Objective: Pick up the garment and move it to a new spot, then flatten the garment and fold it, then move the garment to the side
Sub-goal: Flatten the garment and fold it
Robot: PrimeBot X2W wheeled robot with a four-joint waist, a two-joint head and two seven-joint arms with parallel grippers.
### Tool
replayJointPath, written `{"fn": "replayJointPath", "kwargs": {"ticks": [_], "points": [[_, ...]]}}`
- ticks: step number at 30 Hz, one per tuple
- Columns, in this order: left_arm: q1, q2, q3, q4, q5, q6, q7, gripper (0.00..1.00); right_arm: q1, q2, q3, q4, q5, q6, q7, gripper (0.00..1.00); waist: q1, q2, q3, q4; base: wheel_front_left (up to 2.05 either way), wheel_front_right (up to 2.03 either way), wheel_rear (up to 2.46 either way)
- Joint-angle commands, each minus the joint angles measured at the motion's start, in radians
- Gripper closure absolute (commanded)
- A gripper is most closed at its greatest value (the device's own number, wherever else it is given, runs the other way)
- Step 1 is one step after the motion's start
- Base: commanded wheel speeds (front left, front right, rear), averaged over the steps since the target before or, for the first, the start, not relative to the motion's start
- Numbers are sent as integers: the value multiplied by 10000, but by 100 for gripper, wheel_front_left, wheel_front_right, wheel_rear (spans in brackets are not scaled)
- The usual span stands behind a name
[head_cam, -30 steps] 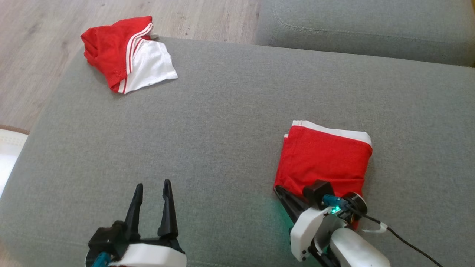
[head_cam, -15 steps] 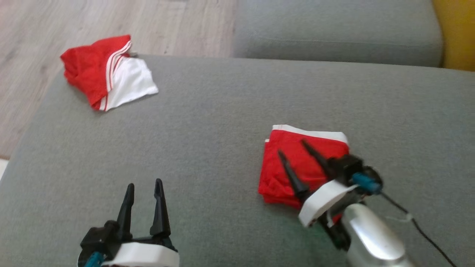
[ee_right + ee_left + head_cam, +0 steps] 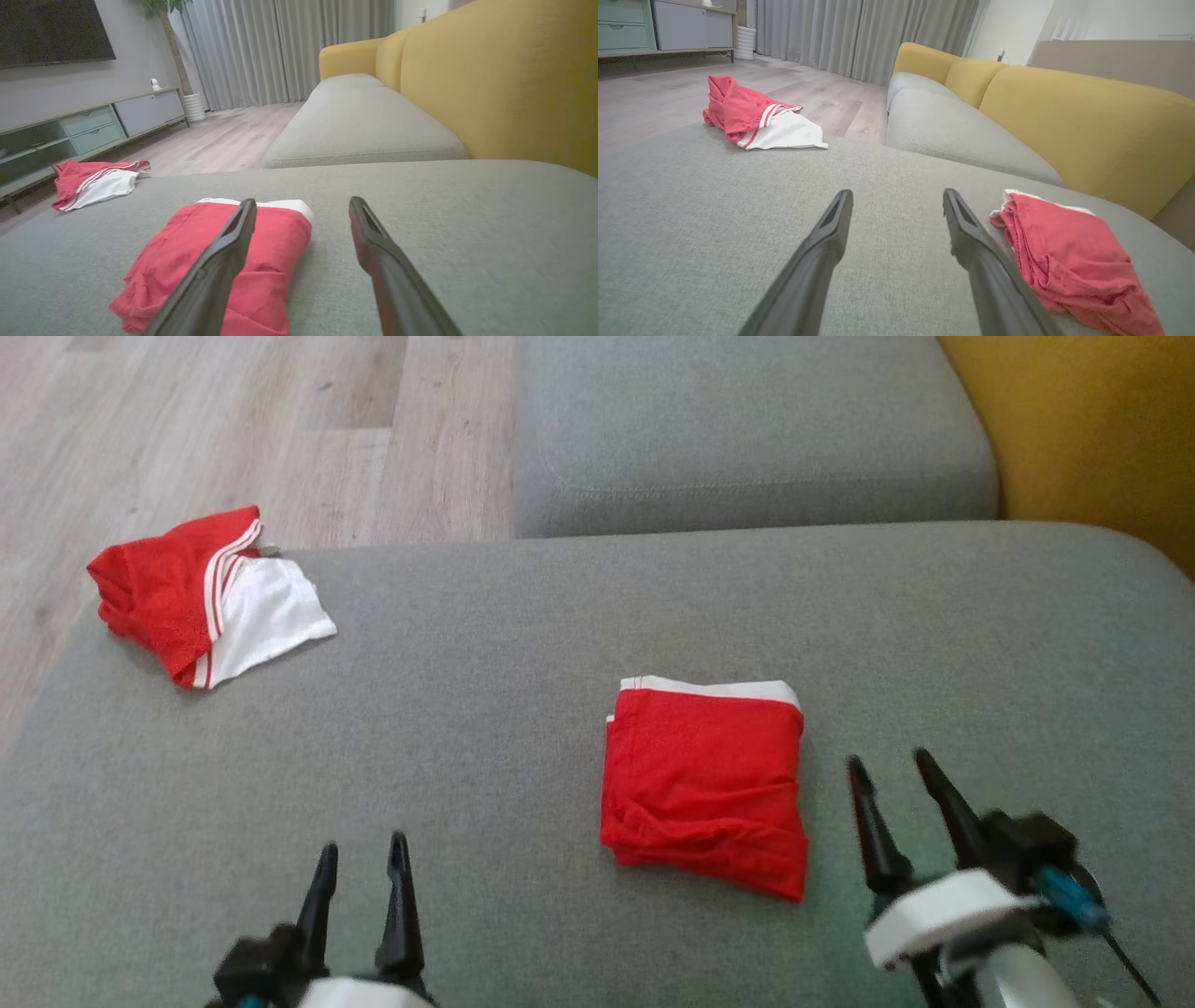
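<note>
Seemingly folding is finished, so the right pincer (image 3: 885, 758), parted and empty like the left pincer (image 3: 362, 842), should next grip the folded garment (image 3: 705, 784) and slide it aside.

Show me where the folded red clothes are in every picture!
Head view: folded garment, just right of the middle.
Left wrist view: folded garment, lower right.
Right wrist view: folded garment, lower left.
Shared landmark: crumpled garment, red and white, on the left and farther off in all three.
</note>
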Motion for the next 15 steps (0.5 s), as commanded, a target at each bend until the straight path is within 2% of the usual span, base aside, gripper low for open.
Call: {"fn": "replayJointPath", "kwargs": {"ticks": [1, 7, 15], "points": [[-140, 54, 326, -131, 187, -43, -118, 0, -14, 32, -46, -541, -66, -7, -45, 0, 1, -1, -74, -87, 0, 0, 0], [249, 51, 295, 197, 286, 22, -122, 0, 801, 32, -456, -824, 108, -7, -139, 0, 1, -1, -151, -167, 0, 0, 0], [277, 97, 193, 411, 233, -57, -40, 0, 1147, 32, -491, -992, 215, -7, -169, 0, 1, -1, -212, 5, 0, 0, 0]]}}
